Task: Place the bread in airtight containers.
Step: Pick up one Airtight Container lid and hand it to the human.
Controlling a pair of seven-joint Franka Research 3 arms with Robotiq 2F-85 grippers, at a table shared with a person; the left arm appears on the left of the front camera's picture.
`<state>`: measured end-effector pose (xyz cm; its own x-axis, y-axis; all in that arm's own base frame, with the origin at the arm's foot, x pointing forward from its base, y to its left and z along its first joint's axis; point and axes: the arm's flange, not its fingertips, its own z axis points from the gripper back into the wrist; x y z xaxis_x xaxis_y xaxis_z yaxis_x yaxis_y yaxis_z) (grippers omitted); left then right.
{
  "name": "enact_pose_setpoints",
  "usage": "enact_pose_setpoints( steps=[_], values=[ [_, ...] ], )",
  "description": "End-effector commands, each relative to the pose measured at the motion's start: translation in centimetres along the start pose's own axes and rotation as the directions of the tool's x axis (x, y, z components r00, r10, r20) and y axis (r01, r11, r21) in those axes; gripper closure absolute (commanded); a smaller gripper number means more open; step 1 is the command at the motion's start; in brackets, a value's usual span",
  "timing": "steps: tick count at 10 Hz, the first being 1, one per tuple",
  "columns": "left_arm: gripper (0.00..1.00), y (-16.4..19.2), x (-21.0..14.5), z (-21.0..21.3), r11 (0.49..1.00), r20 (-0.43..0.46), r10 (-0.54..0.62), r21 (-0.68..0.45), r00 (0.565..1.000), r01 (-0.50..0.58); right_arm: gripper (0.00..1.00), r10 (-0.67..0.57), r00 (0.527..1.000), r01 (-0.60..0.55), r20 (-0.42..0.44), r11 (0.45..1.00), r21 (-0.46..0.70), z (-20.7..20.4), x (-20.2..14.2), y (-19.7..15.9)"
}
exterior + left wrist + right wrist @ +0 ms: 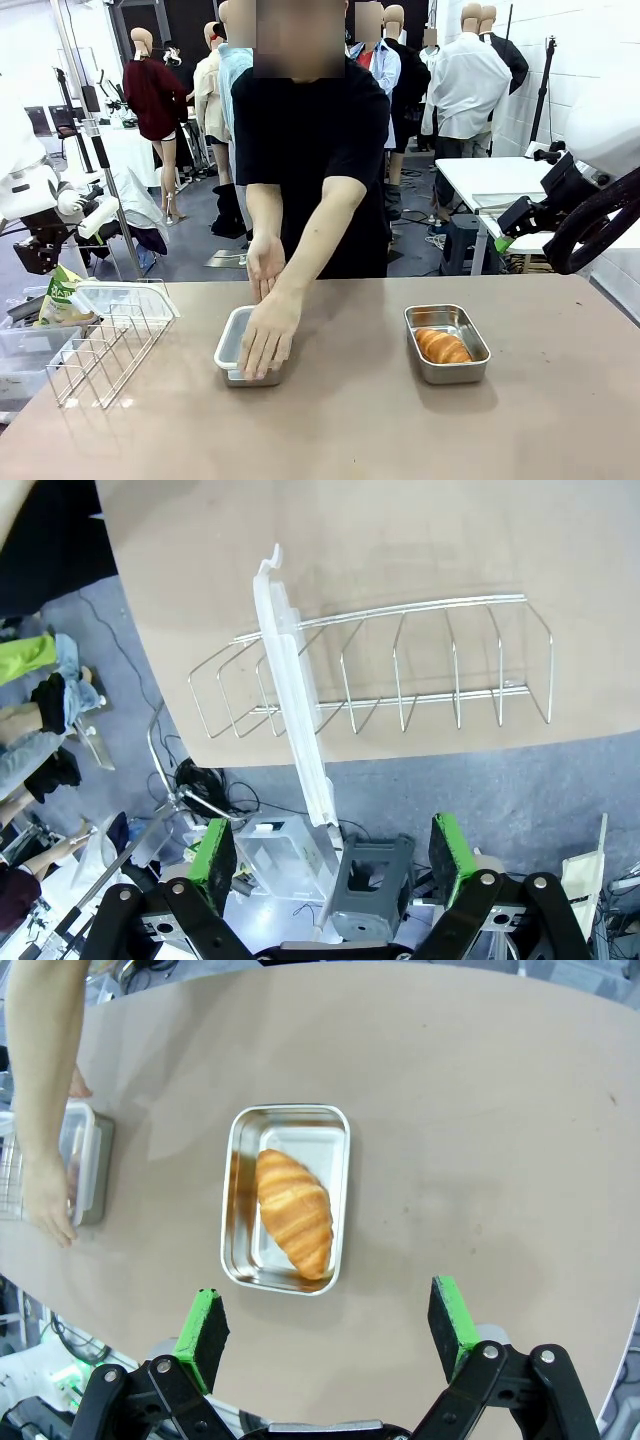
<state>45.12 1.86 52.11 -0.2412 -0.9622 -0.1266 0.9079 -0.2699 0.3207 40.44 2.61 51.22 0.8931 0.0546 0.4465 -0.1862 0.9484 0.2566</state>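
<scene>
Two steel containers [447,343] sit on a tan table [400,430] in a cluttered workshop; both arms' jaws gape.

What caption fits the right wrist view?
Open right gripper hovering above a croissant in an unlidded steel tub.

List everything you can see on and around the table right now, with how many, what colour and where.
Croissant: one, golden-brown, inside the open tub.
Open tub: one, steel, the robot's right half of the table.
Lidded tub: one, steel with translucent lid, near the middle, under one of the person's hands.
Wire rack: one, silver, table's left edge.
Spare lid: one, translucent white, standing in the rack.
Person's hands: two, one over the lidded tub, one just behind it.
Left gripper: open, off the table.
Right gripper: open, above the croissant tub.
</scene>
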Motion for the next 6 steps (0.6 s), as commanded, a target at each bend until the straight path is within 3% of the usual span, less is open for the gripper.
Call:
enact_pose_setpoints(
  steps=[1,6],
  values=[
    [0.0,0.03,-0.22,0.25,1.0,-0.001,-0.006,-0.002,1.0,0.006,0.0,0.001,1.0,-0.001,0.0,1.0,0.002,-0.12,0.01,0.06],
    [0.0,0.03,-0.22,0.25,1.0,-0.001,-0.006,-0.002,1.0,0.006,0.0,0.001,1.0,-0.001,0.0,1.0,0.002,-0.12,0.01,0.06]
  ],
)
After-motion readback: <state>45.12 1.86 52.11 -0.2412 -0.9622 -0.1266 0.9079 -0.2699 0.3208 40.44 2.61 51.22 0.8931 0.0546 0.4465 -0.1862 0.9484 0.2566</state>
